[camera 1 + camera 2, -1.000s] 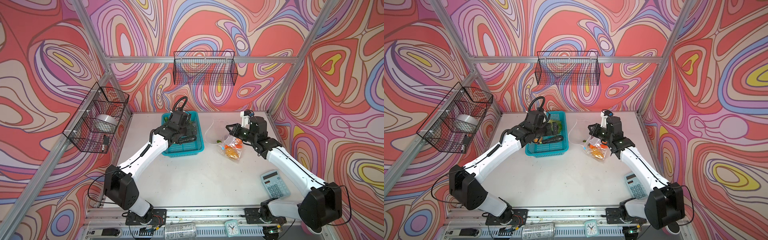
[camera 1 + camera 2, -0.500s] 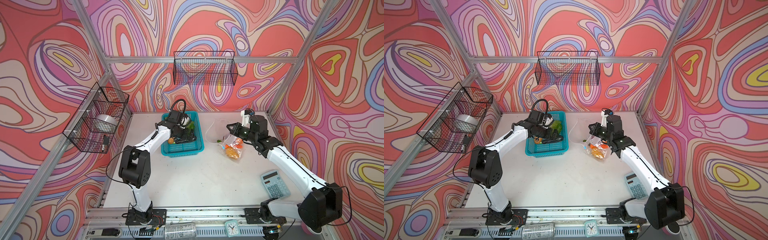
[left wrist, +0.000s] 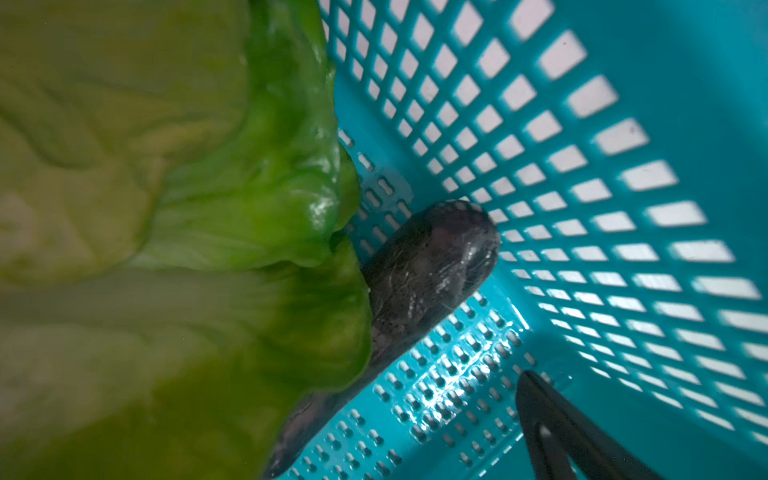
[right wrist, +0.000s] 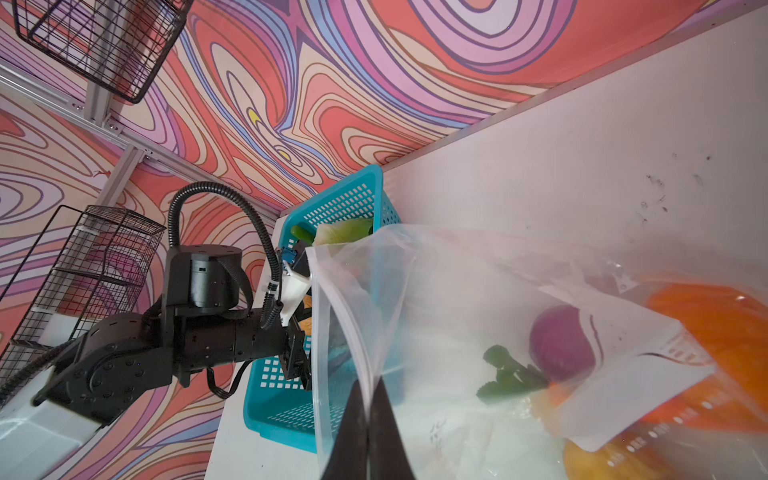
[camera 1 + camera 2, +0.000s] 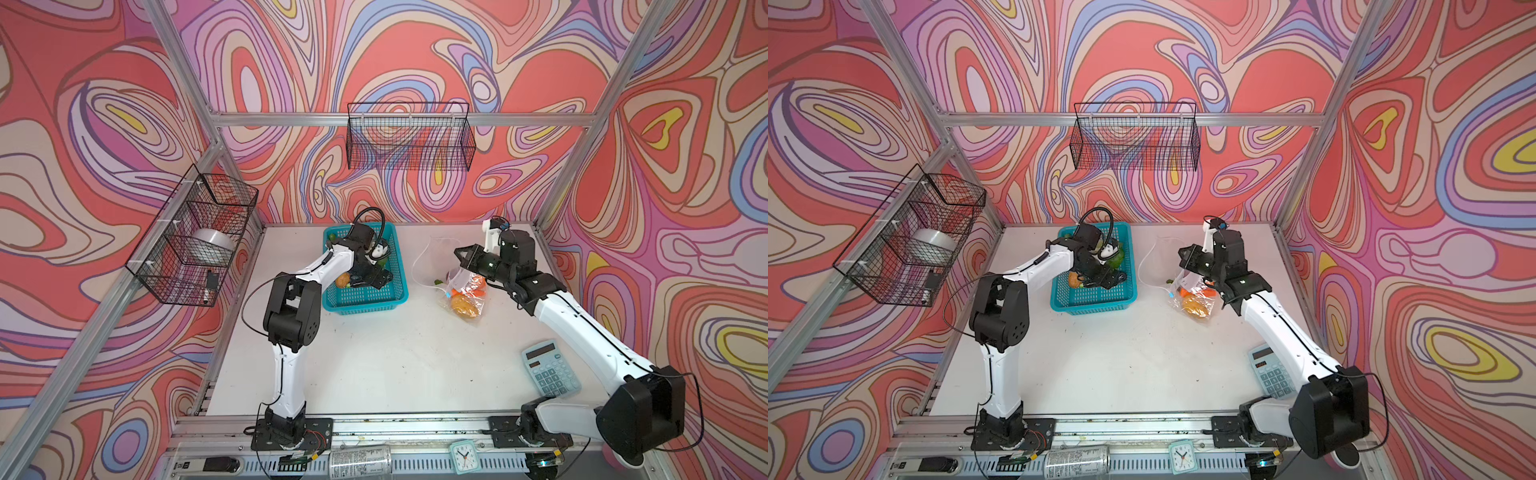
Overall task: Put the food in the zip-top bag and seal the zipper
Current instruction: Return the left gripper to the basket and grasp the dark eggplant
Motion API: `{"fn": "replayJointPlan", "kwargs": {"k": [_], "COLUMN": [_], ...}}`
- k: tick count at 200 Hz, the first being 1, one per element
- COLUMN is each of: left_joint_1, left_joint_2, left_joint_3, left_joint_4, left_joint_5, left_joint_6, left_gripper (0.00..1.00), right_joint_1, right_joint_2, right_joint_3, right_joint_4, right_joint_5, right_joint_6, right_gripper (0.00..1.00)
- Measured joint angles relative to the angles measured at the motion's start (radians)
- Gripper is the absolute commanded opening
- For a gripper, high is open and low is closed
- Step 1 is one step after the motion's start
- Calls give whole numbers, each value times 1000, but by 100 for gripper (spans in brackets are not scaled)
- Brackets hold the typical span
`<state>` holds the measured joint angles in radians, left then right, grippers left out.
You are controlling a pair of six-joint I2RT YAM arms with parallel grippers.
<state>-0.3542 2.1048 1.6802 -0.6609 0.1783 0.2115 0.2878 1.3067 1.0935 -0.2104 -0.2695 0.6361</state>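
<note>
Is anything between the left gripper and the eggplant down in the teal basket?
Partly. In the left wrist view the cabbage overlaps one end of the eggplant; its rounded end lies bare on the basket floor near the mesh wall. Nothing else shows between it and the open left gripper.

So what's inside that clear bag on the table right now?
Through the clear bag: a purple onion, an orange pumpkin, a small green piece and an orange-tan lump I can't name. Its white label hides whatever lies beneath it.
</note>
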Motion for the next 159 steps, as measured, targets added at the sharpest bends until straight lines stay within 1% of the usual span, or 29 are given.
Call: {"fn": "replayJointPlan", "kwargs": {"k": [31,46,84,97,129,148,159], "left_joint_1": [0,0,0,0,0,0,0], "left_joint_2": [43,64,90,95,100,100,100], "left_joint_3": [27,37,41,41,41,41,41], "left_joint_4": [-25,-47,-77,-81,-82,-82,-82], "left_joint_5": [-16,-20,-22,-22,-28,-31,-31], "left_joint_6": [13,11,0,-3,-6,-6,-6], "left_gripper": [98,92,71,66,59,51,49], "right_joint_1": [0,0,0,0,0,0,0], "right_joint_2": [-2,-2,-2,-2,-2,-2,-2], "right_joint_3": [0,0,0,0,0,0,0], "right_joint_4": [-11,-13,-14,-14,-14,-14,-14], "right_joint_5": [5,8,8,8,8,8,8], "right_joint_6": [-5,-6,-5,-3,1,2,3], "right_gripper": [0,0,0,0,0,0,0]}}
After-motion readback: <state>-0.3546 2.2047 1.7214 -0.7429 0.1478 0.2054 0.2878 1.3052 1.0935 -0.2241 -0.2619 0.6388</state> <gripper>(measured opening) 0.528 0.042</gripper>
